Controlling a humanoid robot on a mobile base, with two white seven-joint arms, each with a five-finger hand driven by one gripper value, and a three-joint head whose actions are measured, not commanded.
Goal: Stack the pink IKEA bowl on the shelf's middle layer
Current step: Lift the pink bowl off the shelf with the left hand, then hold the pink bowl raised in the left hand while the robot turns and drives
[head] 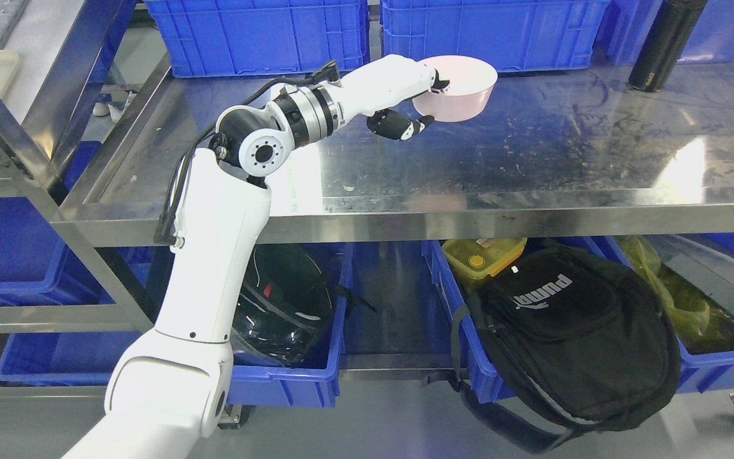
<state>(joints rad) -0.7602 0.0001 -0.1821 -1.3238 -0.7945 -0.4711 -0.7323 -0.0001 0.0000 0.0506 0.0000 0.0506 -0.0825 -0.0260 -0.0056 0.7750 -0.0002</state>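
Note:
A pink bowl [459, 88] is over the steel shelf layer [532, 159], near its back middle. My left hand [419, 102] grips the bowl's left rim, fingers above and thumb below. The bowl looks tilted and slightly raised off the shelf surface. I see only one pink bowl. My left arm reaches up from the lower left across the shelf's front edge. My right arm is out of view.
Blue crates [271, 35] line the back of the shelf. A black bottle [663, 44] stands at the back right. Below the shelf are blue bins with a black helmet [284, 306], a black backpack [571, 338] and a yellow container [485, 254].

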